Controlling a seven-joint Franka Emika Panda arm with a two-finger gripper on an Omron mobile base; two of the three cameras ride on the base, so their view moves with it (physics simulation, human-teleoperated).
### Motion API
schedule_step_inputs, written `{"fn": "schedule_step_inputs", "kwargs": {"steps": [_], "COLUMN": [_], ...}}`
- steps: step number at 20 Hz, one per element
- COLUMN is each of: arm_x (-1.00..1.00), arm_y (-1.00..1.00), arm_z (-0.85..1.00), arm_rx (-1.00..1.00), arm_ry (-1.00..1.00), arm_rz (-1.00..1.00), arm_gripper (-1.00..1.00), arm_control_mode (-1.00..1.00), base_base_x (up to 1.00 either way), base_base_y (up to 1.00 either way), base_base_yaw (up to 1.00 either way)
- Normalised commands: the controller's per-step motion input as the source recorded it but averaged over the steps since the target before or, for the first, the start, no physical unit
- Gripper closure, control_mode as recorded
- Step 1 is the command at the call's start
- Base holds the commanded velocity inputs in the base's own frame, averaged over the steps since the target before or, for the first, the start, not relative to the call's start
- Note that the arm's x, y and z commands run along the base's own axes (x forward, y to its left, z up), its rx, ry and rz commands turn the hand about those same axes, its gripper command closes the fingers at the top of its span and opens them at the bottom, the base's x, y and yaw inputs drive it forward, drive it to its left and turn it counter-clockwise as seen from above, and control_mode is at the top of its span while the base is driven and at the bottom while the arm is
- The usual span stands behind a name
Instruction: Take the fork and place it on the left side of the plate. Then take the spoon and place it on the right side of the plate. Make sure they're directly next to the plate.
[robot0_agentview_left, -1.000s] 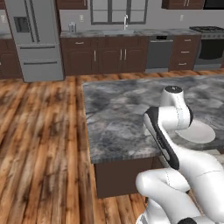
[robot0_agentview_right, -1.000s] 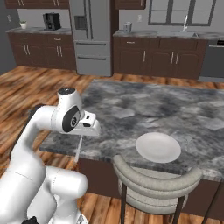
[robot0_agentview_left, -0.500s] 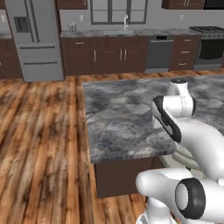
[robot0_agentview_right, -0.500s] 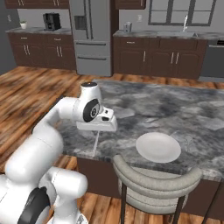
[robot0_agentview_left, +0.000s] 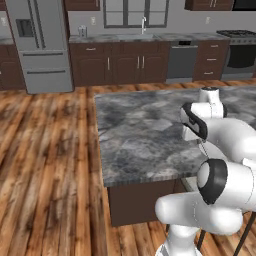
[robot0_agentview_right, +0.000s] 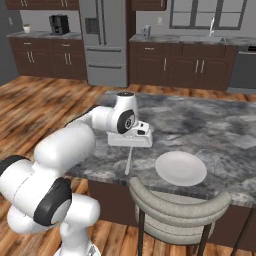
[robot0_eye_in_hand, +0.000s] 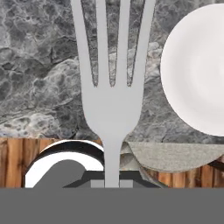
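Fork (robot0_eye_in_hand: 111, 105) filled the hand view, its handle pinched between the jaws and its prongs pointing to twelve o'clock above the dark marbled surface (robot0_eye_in_hand: 39, 65). Just beside it, at three o'clock, lay the white plate (robot0_eye_in_hand: 197, 70), apart from the prongs. From the right base view, the gripper (robot0_agentview_right: 129, 145) hung over the surface's near edge with the fork as a thin pale line beneath it, the plate at its four o'clock and a grey chair back (robot0_agentview_right: 175, 207) below. From the left base view, the white arm (robot0_agentview_left: 220, 140) covered the plate.
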Motion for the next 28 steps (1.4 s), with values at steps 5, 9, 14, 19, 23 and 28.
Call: {"fn": "schedule_step_inputs", "kwargs": {"steps": [5, 9, 14, 19, 23, 28], "arm_x": [0.60, 0.57, 0.50, 0.43, 0.27, 0.10], "arm_y": [-0.13, -0.17, -0.20, -0.16, -0.21, -0.20], "arm_z": [-0.21, -0.27, -0.34, -0.35, -0.37, -0.39], "arm_rx": [0.00, 0.00, 0.00, 0.00, 0.00, 0.00], "arm_ry": [0.14, 0.15, 0.17, 0.17, 0.13, 0.04], "arm_rz": [0.00, 0.00, 0.00, 0.00, 0.00, 0.00], "arm_gripper": [1.00, 1.00, 1.00, 1.00, 1.00, 1.00], "arm_control_mode": [-1.00, -1.00, -1.00, -1.00, -1.00, -1.00], "base_base_x": [0.00, 0.00, 0.00, 0.00, 0.00, 0.00], "base_base_y": [0.00, 0.00, 0.00, 0.00, 0.00, 0.00], "base_base_yaw": [0.00, 0.00, 0.00, 0.00, 0.00, 0.00]}}
